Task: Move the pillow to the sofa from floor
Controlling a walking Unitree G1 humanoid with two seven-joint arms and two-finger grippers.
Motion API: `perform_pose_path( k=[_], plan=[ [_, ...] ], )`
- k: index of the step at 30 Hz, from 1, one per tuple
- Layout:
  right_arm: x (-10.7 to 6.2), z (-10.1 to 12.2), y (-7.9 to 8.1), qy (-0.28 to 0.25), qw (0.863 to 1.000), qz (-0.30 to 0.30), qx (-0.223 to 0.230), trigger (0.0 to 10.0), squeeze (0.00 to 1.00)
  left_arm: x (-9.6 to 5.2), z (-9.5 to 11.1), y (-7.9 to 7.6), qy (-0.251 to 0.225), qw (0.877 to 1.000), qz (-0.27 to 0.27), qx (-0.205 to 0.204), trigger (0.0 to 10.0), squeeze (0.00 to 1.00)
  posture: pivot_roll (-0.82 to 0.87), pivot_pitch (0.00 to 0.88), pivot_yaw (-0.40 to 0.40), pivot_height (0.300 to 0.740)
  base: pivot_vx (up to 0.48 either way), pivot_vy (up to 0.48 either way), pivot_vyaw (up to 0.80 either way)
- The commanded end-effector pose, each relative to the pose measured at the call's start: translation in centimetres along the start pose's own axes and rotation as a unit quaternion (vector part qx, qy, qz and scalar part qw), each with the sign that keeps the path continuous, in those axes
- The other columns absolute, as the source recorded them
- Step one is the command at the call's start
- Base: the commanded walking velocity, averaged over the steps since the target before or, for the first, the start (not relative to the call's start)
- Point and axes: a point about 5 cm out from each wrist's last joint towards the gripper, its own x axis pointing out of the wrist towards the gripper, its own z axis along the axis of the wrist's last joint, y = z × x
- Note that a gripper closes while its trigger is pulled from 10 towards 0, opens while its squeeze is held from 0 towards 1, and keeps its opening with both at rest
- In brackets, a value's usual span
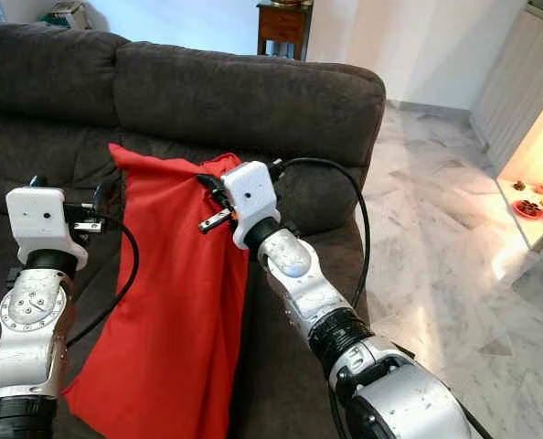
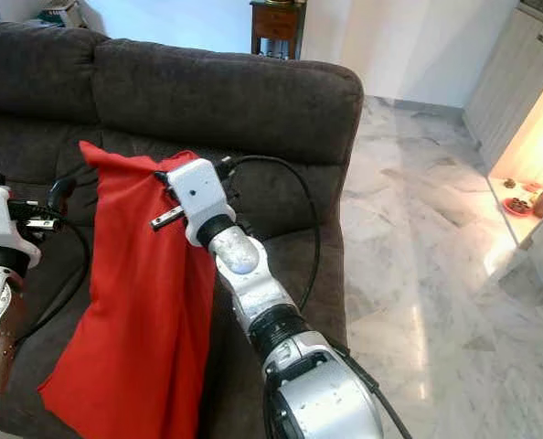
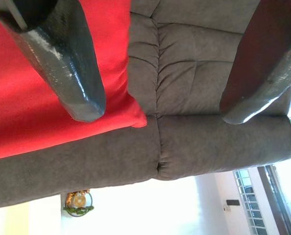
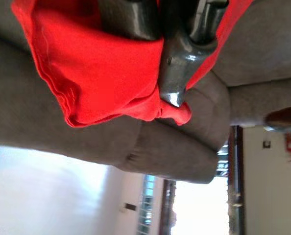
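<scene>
Two silver robot arms reach forward over a dark grey-brown fabric sofa (image 1: 253, 101). The right gripper (image 4: 157, 54) has its two black fingers closed together on the upper edge of a red pillow (image 1: 175, 302), with red cloth bunched between the jaws and spilling past the fingertips. From that pinched edge the pillow hangs down limp over the sofa seat, in front of the backrest; its lower corner is cut off at the edge of the head views. The left gripper (image 3: 160, 105) hovers just beside the pillow with its jaws wide apart and nothing between them; one finger (image 3: 72, 73) lies over the red cloth, and the gap frames the sofa's cushion seams. No writing or brand can be read anywhere. Beyond the right gripper a pale marble floor (image 1: 436, 238) shines with glare. Farther back, a dark wooden side table (image 1: 283, 26) stands against a white wall (image 1: 418, 46).
</scene>
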Motion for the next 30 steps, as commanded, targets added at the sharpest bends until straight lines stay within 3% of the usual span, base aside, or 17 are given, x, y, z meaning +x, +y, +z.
perform_pose_path(
  k=[1, 2, 3, 4, 5, 6, 7, 10, 12, 15, 22, 23, 24, 28, 30],
  plan=[
    [1.4, 3.0, -0.1, -0.049, 0.998, -0.023, 0.024, 10.0, 0.00, 0.0, 0.4, -0.4, -0.008, 1.000, -0.005, 0.000, 10.0, 0.00, 0.18, 0.063, -0.069, 0.740, 0.000, 0.000, 0.00],
    [1.3, 3.0, -0.9, -0.045, 0.998, -0.038, 0.030, 10.0, 0.00, 0.1, 0.4, -0.4, -0.008, 1.000, -0.005, -0.001, 10.0, 0.00, 0.18, 0.063, -0.069, 0.740, 0.000, 0.000, 0.00],
    [1.1, 2.9, -2.6, -0.034, 0.996, -0.075, 0.035, 10.0, 0.00, 0.1, 0.3, -0.4, -0.008, 1.000, -0.006, -0.001, 10.0, 0.00, 0.17, 0.062, -0.068, 0.740, 0.000, 0.000, 0.00],
    [1.1, 2.9, -2.6, -0.034, 0.996, -0.075, 0.035, 10.0, 0.00, 0.1, 0.3, -0.4, -0.008, 1.000, -0.006, -0.001, 10.0, 0.00, 0.17, 0.062, -0.068, 0.740, 0.000, 0.000, 0.00],
    [0.7, 2.5, -4.2, -0.018, 0.993, -0.109, 0.033, 10.0, 0.00, 0.1, 0.3, -0.5, -0.007, 1.000, -0.006, -0.001, 10.0, 0.00, 0.17, 0.062, -0.068, 0.740, 0.000, 0.000, 0.00],
    [0.7, 2.5, -4.2, -0.018, 0.993, -0.109, 0.033, 10.0, 0.00, 0.1, 0.3, -0.5, -0.007, 1.000, -0.006, -0.001, 10.0, 0.00, 0.17, 0.062, -0.068, 0.740, 0.000, 0.000, 0.00],
    [-0.5, 1.3, -7.1, 0.024, 0.986, -0.161, 0.035, 10.0, 0.00, 0.0, 0.1, -0.5, -0.005, 1.000, -0.007, -0.002, 10.0, 0.00, 0.17, 0.063, -0.069, 0.740, 0.000, 0.000, 0.00],
    [-1.5, -0.1, -8.5, 0.059, 0.983, -0.173, 0.029, 10.0, 0.00, -0.1, 0.0, -0.7, -0.003, 1.000, -0.008, -0.003, 10.0, 0.00, 0.17, 0.065, -0.071, 0.740, 0.000, 0.000, 0.00],
    [-2.2, -1.1, -8.5, 0.073, 0.986, -0.152, 0.019, 10.0, 0.00, -0.2, -0.1, -0.8, -0.002, 1.000, -0.009, -0.004, 10.0, 0.00, 0.16, 0.067, -0.071, 0.740, 0.000, 0.000, 0.00],
    [-2.4, -2.2, -6.9, 0.081, 0.992, -0.098, 0.006, 10.0, 0.00, -0.3, -0.2, -0.9, 0.002, 1.000, -0.012, -0.006, 10.0, 0.00, 0.16, 0.073, -0.067, 0.740, 0.000, 0.000, 0.00],
    [-2.5, -3.5, -4.7, 0.100, 0.993, -0.053, -0.009, 10.0, 0.00, -0.5, -0.4, -1.6, 0.008, 0.999, -0.030, -0.004, 10.0, 0.00, 0.17, 0.079, -0.062, 0.740, 0.000, 0.000, 0.00],
    [-2.5, -3.7, -4.3, 0.104, 0.994, -0.043, -0.016, 10.0, 0.64, -0.5, -0.4, -1.7, 0.009, 0.999, -0.032, -0.005, 10.0, 0.00, 0.17, 0.080, -0.061, 0.740, 0.000, 0.000, 0.00],
    [-2.5, -3.7, -4.1, 0.105, 0.994, -0.037, -0.022, 10.0, 1.00, -0.5, -0.5, -1.7, 0.011, 0.999, -0.032, -0.006, 10.0, 0.00, 0.17, 0.080, -0.061, 0.740, 0.000, 0.000, 0.00],
    [-2.4, -3.4, -3.9, 0.094, 0.995, -0.026, -0.038, 10.0, 1.00, -0.6, -0.8, -1.8, 0.021, 0.999, -0.039, -0.009, 10.0, 0.00, 0.17, 0.082, -0.061, 0.740, 0.000, 0.000, 0.00],
    [-2.2, -3.1, -3.4, 0.092, 0.994, -0.003, -0.063, 10.0, 1.00, -1.5, -3.0, -2.6, 0.077, 0.994, -0.081, -0.014, 10.0, 0.00, 0.16, 0.083, -0.060, 0.740, 0.000, 0.000, 0.00]
  ],
)
